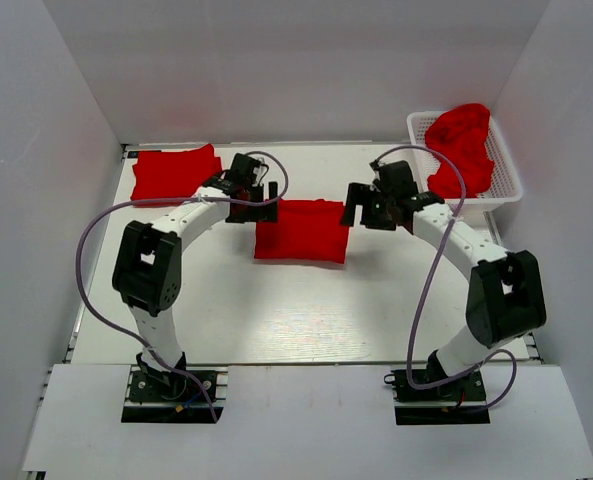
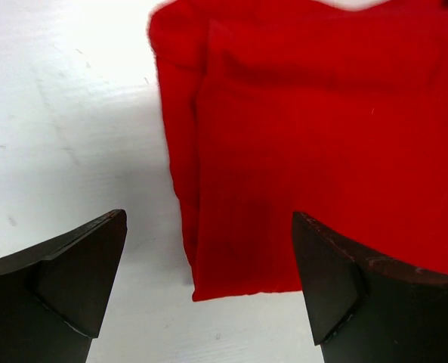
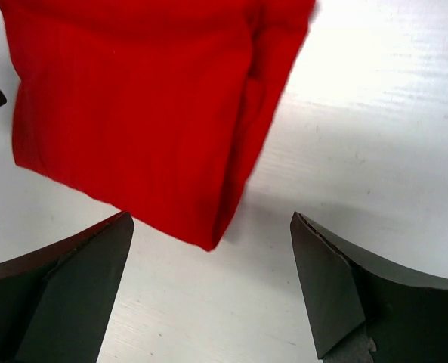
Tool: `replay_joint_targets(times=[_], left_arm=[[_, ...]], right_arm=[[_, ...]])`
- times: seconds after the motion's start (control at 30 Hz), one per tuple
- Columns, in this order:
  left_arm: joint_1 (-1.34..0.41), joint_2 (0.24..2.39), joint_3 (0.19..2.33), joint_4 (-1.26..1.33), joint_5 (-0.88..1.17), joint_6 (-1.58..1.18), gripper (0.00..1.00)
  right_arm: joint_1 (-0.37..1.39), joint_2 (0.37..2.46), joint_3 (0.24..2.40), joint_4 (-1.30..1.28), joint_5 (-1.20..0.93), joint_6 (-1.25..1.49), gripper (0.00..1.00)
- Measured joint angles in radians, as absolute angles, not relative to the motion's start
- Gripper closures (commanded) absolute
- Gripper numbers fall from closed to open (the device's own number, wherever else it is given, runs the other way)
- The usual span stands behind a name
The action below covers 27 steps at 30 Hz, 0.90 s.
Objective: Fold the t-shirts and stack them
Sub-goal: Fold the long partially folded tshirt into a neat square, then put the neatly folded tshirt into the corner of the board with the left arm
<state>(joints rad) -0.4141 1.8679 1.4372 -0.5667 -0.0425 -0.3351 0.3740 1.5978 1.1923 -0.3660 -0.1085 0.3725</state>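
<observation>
The white worktop [image 1: 296,310] is matte and faintly scuffed, enclosed by plain white walls [image 1: 66,120] on three sides. At its middle a folded t-shirt [image 1: 301,232] lies flat. The left fingers [image 2: 72,280] are spread wide at its left edge and grip nothing. The right fingers [image 3: 344,295] are just as wide at its right edge, also bare. A second folded t-shirt [image 1: 174,172] sits in the far left corner. In the far right corner, a white lattice basket [image 1: 508,180] holds a crumpled t-shirt [image 1: 461,148] heaped above its rim.
</observation>
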Motion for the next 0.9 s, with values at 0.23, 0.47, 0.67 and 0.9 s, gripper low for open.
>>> replay_joint_targets(times=[0.23, 0.47, 0.67, 0.9], left_arm=[[-0.414, 1.937, 1.415, -0.493, 0.017, -0.287, 0.00], [-0.415, 2.058, 1.475, -0.473, 0.004, -0.288, 0.00], [-0.428, 2.065, 1.457, -0.434, -0.005, -0.306, 0.24], [-0.429, 2.064, 1.426, -0.366, 0.019, -0.333, 0.92]], right_arm=[[0.374, 1.544, 1.104, -0.372, -0.111, 0.362, 0.10], [0.374, 1.492, 1.081, -0.374, -0.105, 0.359, 0.10], [0.374, 1.474, 1.068, -0.376, -0.084, 0.359, 0.10], [0.373, 1.438, 1.056, -0.392, -0.062, 0.360, 0.10]])
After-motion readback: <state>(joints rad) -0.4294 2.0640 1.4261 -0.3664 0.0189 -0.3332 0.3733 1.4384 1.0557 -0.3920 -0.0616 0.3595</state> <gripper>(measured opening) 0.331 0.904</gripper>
